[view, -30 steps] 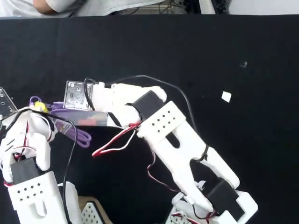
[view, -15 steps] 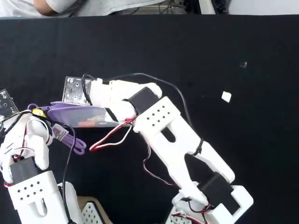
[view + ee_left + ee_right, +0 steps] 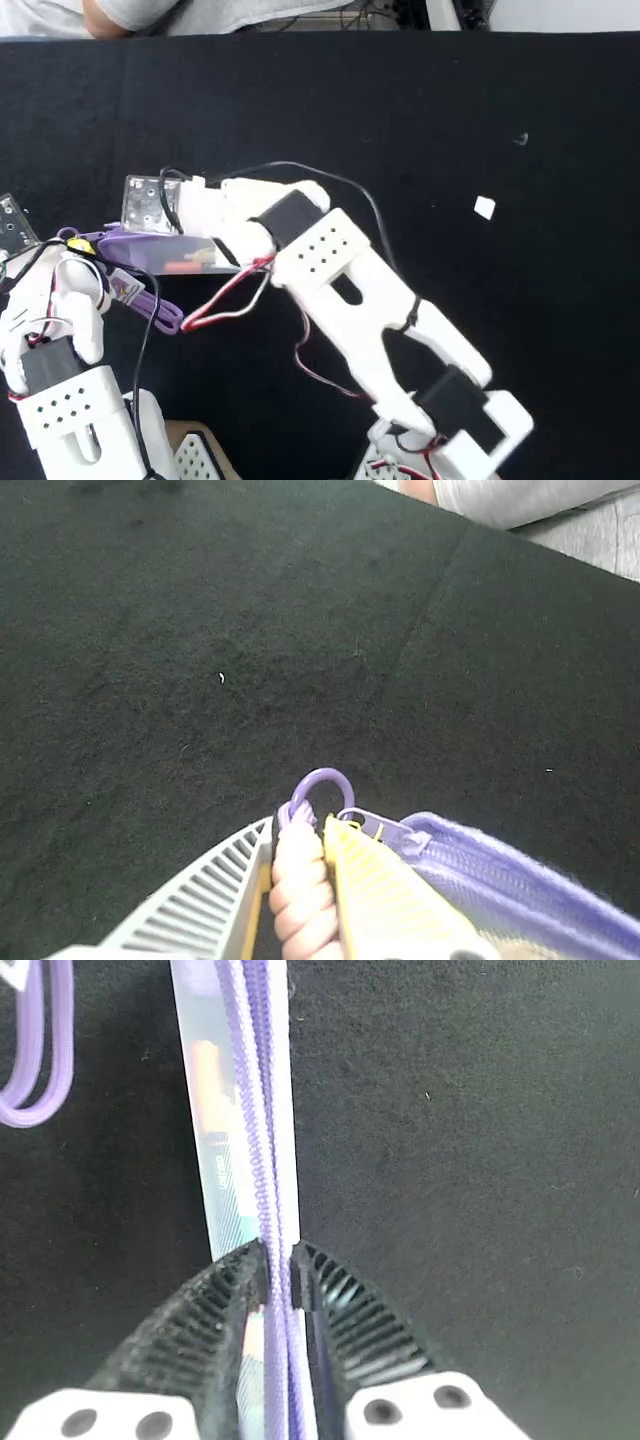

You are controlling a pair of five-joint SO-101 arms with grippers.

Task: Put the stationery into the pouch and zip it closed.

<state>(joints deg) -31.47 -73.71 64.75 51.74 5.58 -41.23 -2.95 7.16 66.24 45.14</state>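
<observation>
A clear pouch (image 3: 160, 252) with a purple zipper lies at the table's left, held off its ends by both arms. My left gripper (image 3: 78, 246) is shut on the twisted cord at the purple zipper pull ring (image 3: 314, 792) at the pouch's left end, and the purple zipper edge (image 3: 500, 875) runs off from it. Toward the other end, my right gripper (image 3: 278, 1265) pinches the zipper seam of the pouch (image 3: 235, 1150), shut on it; the same gripper (image 3: 222, 252) sits at the pouch's right in the high view. An orange item (image 3: 207, 1070) shows through the clear wall. The zipper line looks closed where I see it.
A purple strap loop (image 3: 158, 305) trails from the pouch toward the front and appears again, strap loop (image 3: 38, 1055). A small white scrap (image 3: 484, 207) lies on the black table (image 3: 450, 120) at the right. Red and white cables (image 3: 235, 300) hang under the right arm.
The right arm has swung left, sliding along the pouch's zipper. The left gripper has stayed on the pull at the pouch's left end, and the strap loop has shifted left.
</observation>
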